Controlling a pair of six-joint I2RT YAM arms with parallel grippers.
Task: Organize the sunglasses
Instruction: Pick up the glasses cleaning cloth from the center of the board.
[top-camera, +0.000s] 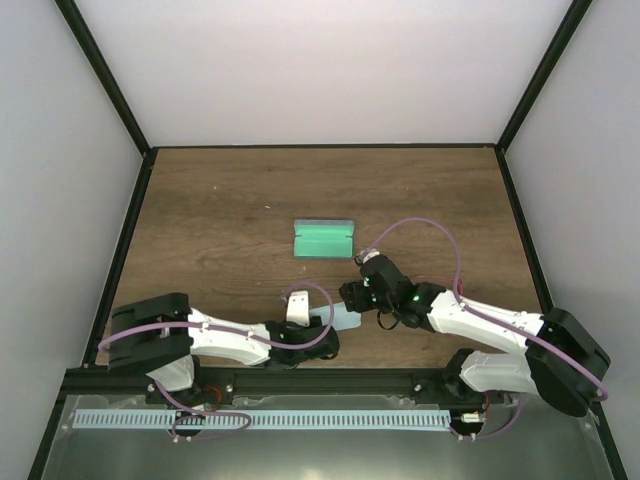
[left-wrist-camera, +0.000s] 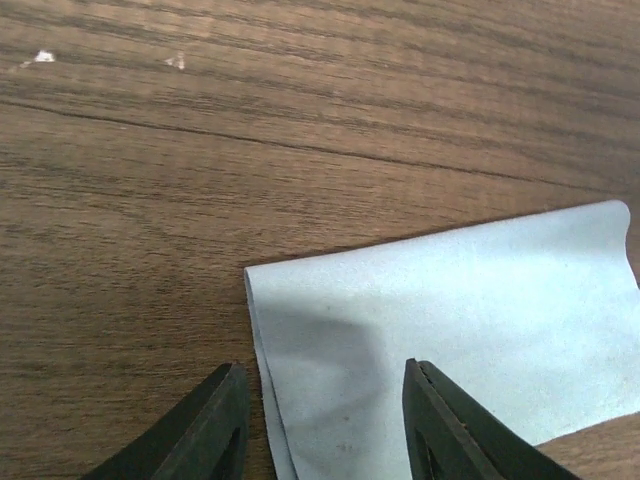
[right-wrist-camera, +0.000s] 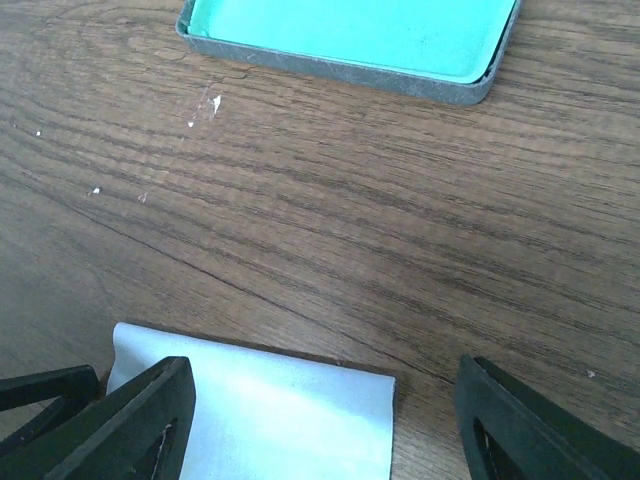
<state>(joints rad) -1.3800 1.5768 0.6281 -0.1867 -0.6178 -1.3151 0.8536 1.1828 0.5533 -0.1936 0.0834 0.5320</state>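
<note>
Dark fingers (left-wrist-camera: 215, 430) of the left gripper (left-wrist-camera: 320, 366) are seen at 6 o'clock in the left wrist view, held apart with a clear gap between the tips. The near corner of the cloth (left-wrist-camera: 450, 320) lies in that gap, and the cloth is spread flat on the table (left-wrist-camera: 150, 200). One finger is set over bare wood just beside the cloth's edge, the other over the cloth itself. Whether either tip touches the cloth cannot be told. From that corner the pale blue sheet runs off toward 3 o'clock.

In the right wrist view the right gripper (right-wrist-camera: 324, 362) is shown with its fingers spread wide and nothing pinched. The finger at 7 o'clock is set over the cloth, the one at 5 o'clock over bare wood. A further dark part is cut off at the 8 o'clock edge and cannot be identified. At 12 o'clock the case (right-wrist-camera: 350, 25) is seen lying open, green inside, well apart from the cloth.

From above, the cloth is found at 6 o'clock on the table, with the case at 12 o'clock from it, near the middle. The left arm is extended from 8 o'clock and the right from 4 o'clock, and both grippers are placed at the cloth. The sunglasses cannot be made out in any view, so their place cannot be told.
</note>
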